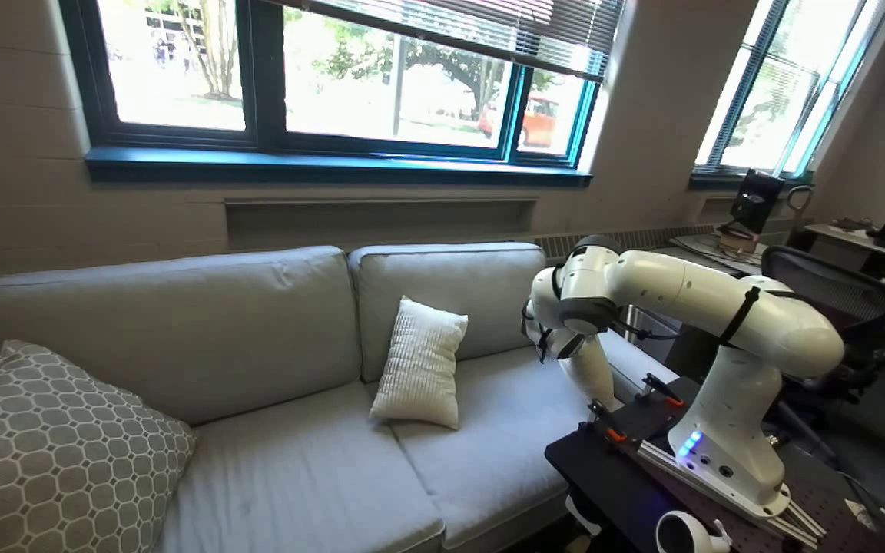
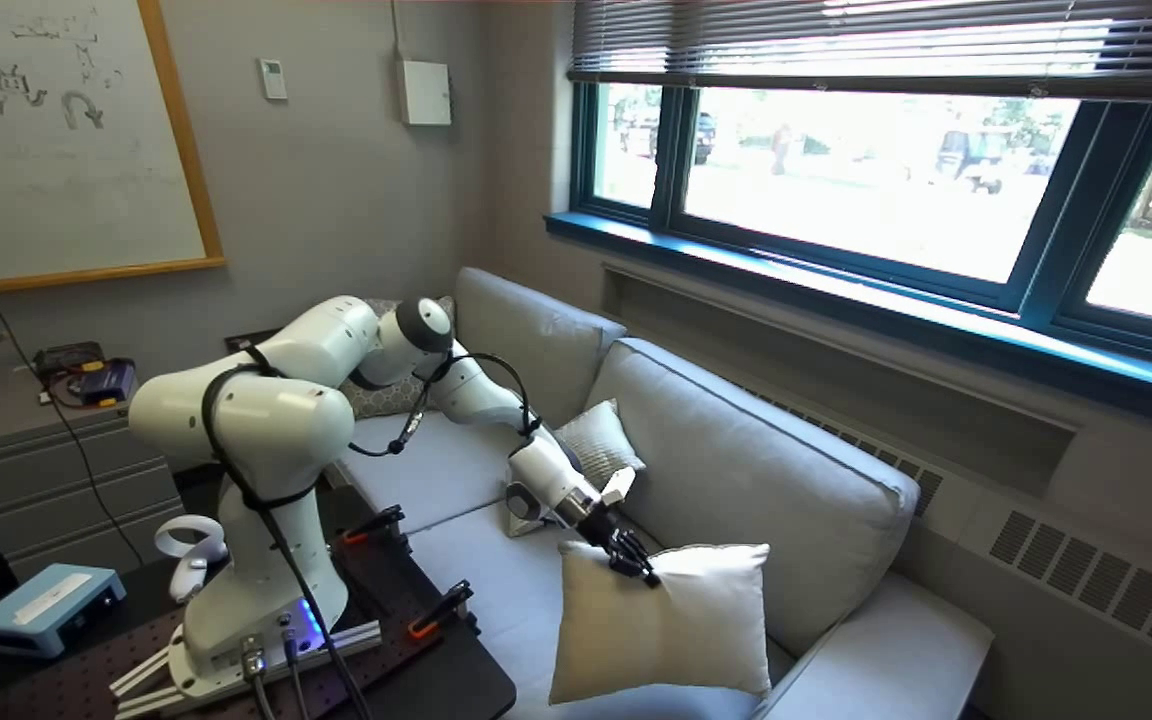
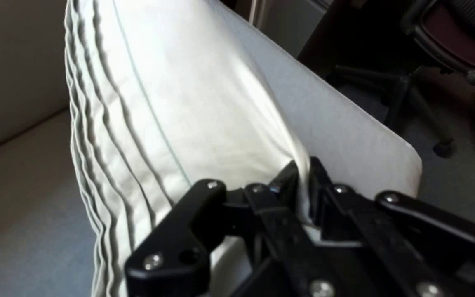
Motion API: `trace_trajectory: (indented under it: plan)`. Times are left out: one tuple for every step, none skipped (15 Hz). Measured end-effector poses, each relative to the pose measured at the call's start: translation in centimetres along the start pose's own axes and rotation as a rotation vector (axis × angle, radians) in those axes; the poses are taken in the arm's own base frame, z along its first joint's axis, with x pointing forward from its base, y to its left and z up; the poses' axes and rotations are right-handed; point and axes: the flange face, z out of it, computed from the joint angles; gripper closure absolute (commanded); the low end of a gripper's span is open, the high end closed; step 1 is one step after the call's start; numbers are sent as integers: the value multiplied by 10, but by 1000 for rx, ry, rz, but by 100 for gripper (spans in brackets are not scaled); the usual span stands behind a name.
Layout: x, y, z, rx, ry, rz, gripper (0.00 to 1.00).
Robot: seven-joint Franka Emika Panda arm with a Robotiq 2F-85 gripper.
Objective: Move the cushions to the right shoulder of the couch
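One cream-white cushion [image 2: 661, 635] hangs upright from my gripper [image 2: 648, 572] over the right-hand seat, beside the armrest [image 2: 901, 640]. In the wrist view the gripper [image 3: 305, 173] is shut on a pinched top edge of this cushion [image 3: 188, 95], and the armrest [image 3: 344, 140] lies just beyond it. I cannot tell whether the cushion's bottom touches the seat. The other cream-white cushion [image 1: 421, 365] leans against the back cushions near the middle of the couch. It also shows partly behind the arm in an exterior view [image 2: 598, 440].
A larger grey lattice-patterned pillow [image 1: 66, 453] lies at the far end of the couch. Tall back cushions [image 2: 746, 480] stand behind the held cushion. The black robot table [image 1: 604, 468] with clamps stands in front of the couch. An office chair [image 1: 830, 296] stands beyond the armrest.
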Motion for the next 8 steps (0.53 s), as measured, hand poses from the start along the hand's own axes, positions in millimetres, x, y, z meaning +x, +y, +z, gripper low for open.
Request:
trace_trajectory:
  plan:
    - [-12,2,-3,-6,-24,10,94]
    - [-21,6,-4,-15,-39,16,94]
    - [-26,14,-3,-33,-42,14,94]
    - [-27,27,-2,-61,-37,5,94]
    - [-27,43,1,-103,-18,-4,94]
    - [-27,61,3,-157,14,-12,94]
    - [-26,78,5,-214,53,-19,94]
    - [-25,94,6,-271,94,-24,94]
